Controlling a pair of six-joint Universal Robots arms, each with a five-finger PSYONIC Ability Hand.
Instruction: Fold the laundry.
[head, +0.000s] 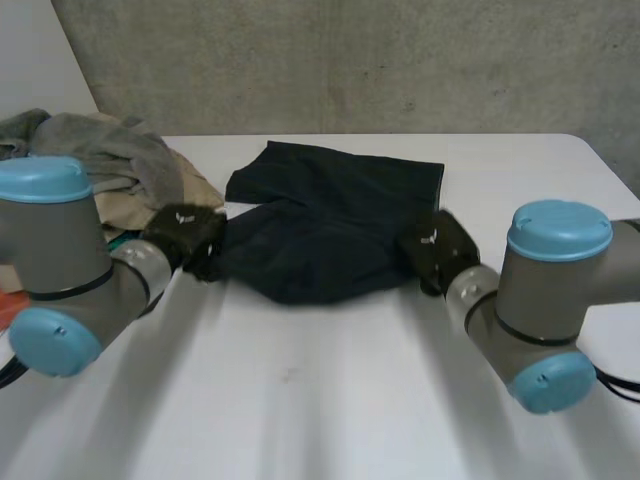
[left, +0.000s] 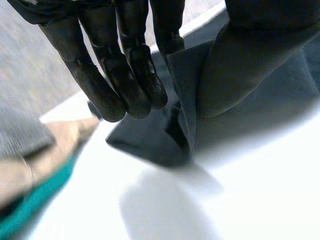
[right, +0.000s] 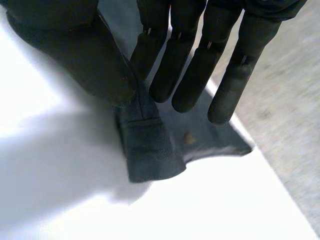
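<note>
1 dark garment (head: 330, 235) is held partly up off the middle of the surface (head: 330, 400), its long axis running left to right, so you have 1 end at each robot hand. The left robot hand (head: 188, 238) pinches the left edge between thumb and straight fingers. The right robot hand (head: 440, 250) pinches a right corner the same way. Both touch the cloth and are equally near, so the coming move likely needs the 2 ends carried together. A pile of other laundry (head: 100, 160) sits far left, just beside the left robot hand.

This looks like a robot lab or test room. A bare concrete wall (head: 350, 60) stands behind a white tabletop (head: 300, 400), with a clothes pile (head: 110, 150) far left.
</note>
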